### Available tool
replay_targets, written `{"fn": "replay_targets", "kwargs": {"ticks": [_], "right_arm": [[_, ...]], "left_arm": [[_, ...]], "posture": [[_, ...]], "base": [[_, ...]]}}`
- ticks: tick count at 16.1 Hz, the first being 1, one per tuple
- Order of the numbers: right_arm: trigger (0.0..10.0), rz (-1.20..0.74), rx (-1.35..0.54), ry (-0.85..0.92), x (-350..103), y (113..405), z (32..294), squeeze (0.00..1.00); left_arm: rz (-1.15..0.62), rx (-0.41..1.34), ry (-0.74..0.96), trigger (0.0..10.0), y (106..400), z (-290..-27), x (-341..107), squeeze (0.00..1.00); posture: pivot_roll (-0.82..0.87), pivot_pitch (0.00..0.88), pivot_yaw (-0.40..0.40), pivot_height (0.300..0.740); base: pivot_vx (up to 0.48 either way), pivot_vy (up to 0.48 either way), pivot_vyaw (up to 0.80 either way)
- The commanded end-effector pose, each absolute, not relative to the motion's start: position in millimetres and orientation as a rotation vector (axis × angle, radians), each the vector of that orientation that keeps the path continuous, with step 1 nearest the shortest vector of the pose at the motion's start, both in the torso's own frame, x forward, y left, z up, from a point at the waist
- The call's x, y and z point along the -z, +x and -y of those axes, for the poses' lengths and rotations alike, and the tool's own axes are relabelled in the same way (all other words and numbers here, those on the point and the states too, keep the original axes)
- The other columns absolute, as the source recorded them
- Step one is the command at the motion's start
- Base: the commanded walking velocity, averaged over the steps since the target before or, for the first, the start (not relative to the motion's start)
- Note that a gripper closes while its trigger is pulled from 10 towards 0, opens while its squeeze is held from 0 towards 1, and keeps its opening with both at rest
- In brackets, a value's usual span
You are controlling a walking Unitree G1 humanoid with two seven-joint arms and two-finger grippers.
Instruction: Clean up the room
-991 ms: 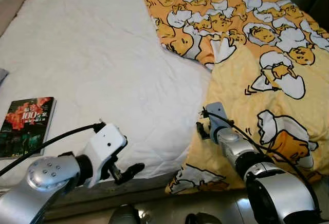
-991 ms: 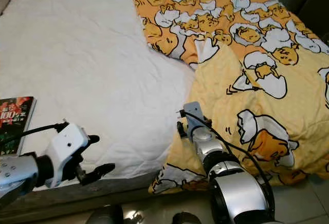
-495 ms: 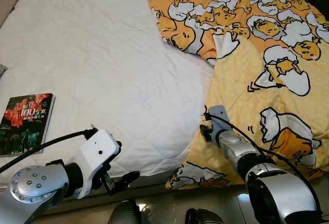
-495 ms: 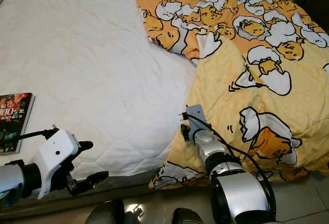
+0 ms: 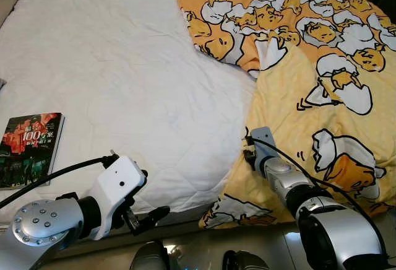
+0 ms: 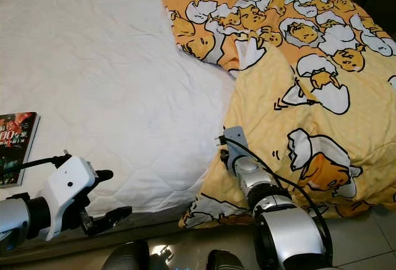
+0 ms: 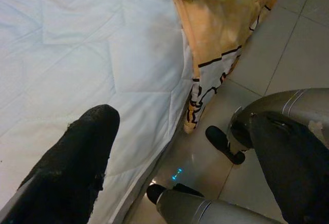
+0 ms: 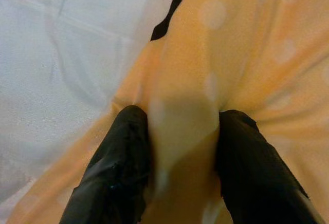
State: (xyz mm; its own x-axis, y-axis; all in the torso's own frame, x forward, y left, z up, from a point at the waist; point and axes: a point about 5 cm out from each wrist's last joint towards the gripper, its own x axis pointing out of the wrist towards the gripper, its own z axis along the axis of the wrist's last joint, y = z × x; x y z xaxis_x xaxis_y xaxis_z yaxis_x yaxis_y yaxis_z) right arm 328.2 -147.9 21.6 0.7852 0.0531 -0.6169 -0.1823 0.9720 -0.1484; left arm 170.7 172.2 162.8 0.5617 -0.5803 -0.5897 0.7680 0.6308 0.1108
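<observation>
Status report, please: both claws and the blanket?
Right claw shut on yellow cartoon blanket, at its edge by the white mattress. Left claw open, off the bed's foot. Book lies on mattress, apart.

the orange quilt (image 5: 322, 115) is soft matt cloth, printed with cartoon eggs; a fold of it bunches between the fingers of my right gripper (image 8: 182, 152), whose pads (image 8: 121, 167) are dull black rubbery stuff with a rough grain. the white mattress pad (image 5: 124, 78) is stitched, quilted fabric, matt. my left gripper (image 7: 180, 157) has the same coarse black fingers (image 7: 77, 157), spread apart. my arms are brushed silver metal with white plastic housings. the book (image 5: 28, 149) has a glossy paper cover. the floor tiles (image 7: 277, 44) are smooth, faintly shiny.
</observation>
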Motion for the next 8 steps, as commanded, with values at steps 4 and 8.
{"fn": "replay_targets", "kwargs": {"ticks": [4,8], "right_arm": [[0.0,-0.688,-0.123,-0.198,-16.4,323.4,155.6,0.00],[0.0,-0.678,-0.155,-0.186,-15.3,321.8,159.1,0.00]], "left_arm": [[-0.537,0.824,0.382,10.0,170.4,-169.3,-163.8,0.00],[-0.533,0.826,0.378,10.0,172.5,-168.5,-161.5,0.00]], "posture": [[0.22,0.163,-0.009,0.740],[0.20,0.146,-0.006,0.740]], "base": [[0.000,0.000,0.00],[0.000,0.000,0.00]]}}
